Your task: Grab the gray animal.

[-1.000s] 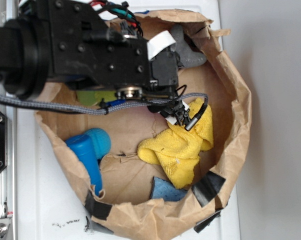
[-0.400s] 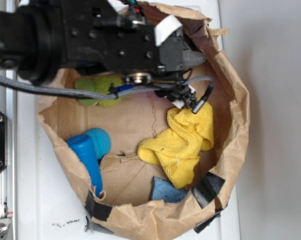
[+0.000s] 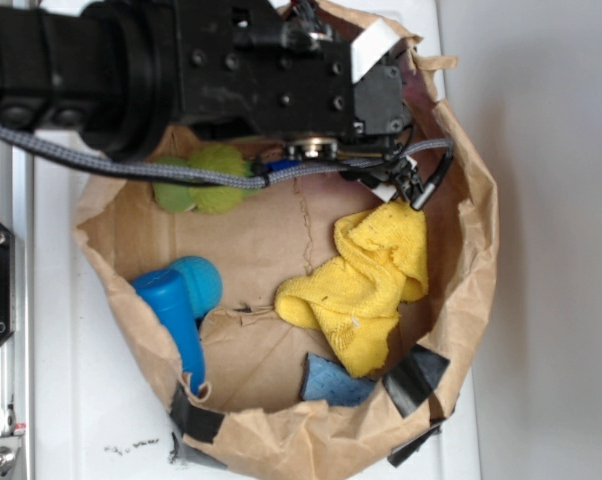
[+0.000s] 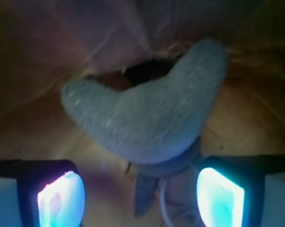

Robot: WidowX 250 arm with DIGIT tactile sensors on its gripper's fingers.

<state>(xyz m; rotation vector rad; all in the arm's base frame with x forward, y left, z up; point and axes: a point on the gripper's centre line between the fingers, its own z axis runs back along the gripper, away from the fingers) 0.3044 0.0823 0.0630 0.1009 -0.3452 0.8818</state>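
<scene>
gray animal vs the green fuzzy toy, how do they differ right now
The gray animal is dull gray with a curved, boomerang-like body; the green fuzzy toy is bright lime and looks like rounded lobes. The gray animal lies right in front of the open claw in the wrist view and is hidden under the arm in the exterior view, while the green toy shows partly beside the arm. Both are soft toys lying inside the brown paper bag.

Gray animal [image 4: 152,120] dark gray; towel [image 3: 366,280] yellow; fuzzy toy [image 3: 203,178] lime-green; bag [image 3: 461,250] brown paper.
</scene>
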